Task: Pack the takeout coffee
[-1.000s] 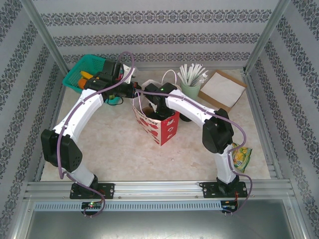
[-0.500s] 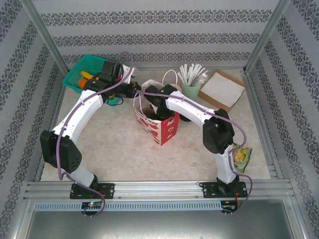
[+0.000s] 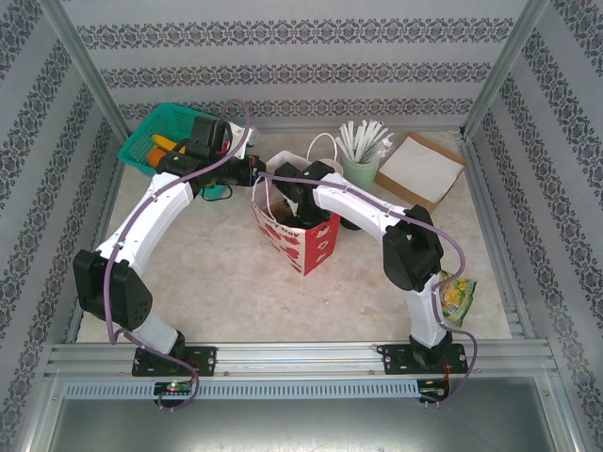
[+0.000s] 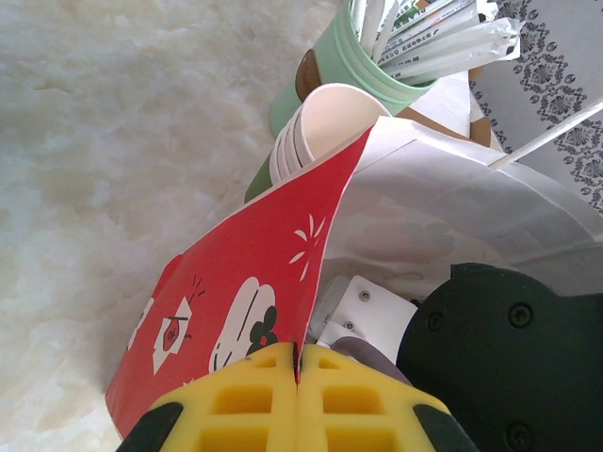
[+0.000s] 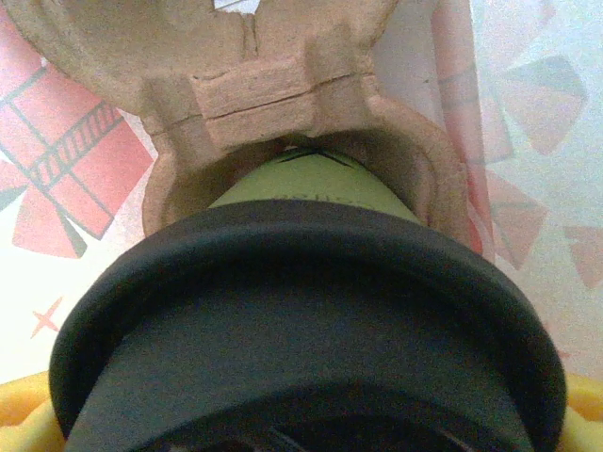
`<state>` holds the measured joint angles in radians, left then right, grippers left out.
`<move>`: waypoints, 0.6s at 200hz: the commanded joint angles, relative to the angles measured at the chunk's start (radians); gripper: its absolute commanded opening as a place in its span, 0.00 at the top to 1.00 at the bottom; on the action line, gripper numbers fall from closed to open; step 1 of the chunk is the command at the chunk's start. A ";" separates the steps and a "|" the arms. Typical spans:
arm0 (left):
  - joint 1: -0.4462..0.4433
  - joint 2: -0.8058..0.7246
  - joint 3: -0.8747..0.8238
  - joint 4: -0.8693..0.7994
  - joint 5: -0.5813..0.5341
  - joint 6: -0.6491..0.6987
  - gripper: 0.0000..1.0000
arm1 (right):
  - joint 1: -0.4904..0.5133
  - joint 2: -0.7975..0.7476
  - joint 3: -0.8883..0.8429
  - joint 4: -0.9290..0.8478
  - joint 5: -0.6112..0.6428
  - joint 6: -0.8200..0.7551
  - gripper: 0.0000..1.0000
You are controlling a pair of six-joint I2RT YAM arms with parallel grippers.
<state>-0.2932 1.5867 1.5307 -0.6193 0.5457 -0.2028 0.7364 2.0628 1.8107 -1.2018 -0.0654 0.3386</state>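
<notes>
Right wrist: cup [image 5: 301, 184] in carrier [image 5: 273, 94] inside bag [image 5: 85, 141], mid-frame; right gripper [image 5: 301, 414] wide, apparently holding cup by lid [image 5: 301, 282]; left gripper [image 4: 297, 372] pinching bag rim; release pending

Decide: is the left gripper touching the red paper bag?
Touching. The left wrist view shows the left gripper shut on the rim of the red paper bag.

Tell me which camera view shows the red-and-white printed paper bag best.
Top external: the red-and-white printed paper bag stands open, nearly whole. Left wrist gives one red side, its rim pinched in the left gripper. Right wrist gives printed inner walls around the brown moulded-pulp carrier tray.
</notes>
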 commanded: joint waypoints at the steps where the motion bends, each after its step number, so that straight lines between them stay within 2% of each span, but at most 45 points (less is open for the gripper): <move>1: -0.006 -0.027 -0.009 0.042 0.005 -0.010 1.00 | -0.003 0.026 -0.015 0.012 0.014 0.011 0.28; 120: -0.006 -0.014 0.000 0.053 0.017 -0.021 1.00 | 0.006 0.028 -0.014 0.029 0.010 0.010 0.28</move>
<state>-0.2935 1.5867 1.5307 -0.6159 0.5457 -0.2146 0.7368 2.0621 1.8107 -1.2015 -0.0658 0.3386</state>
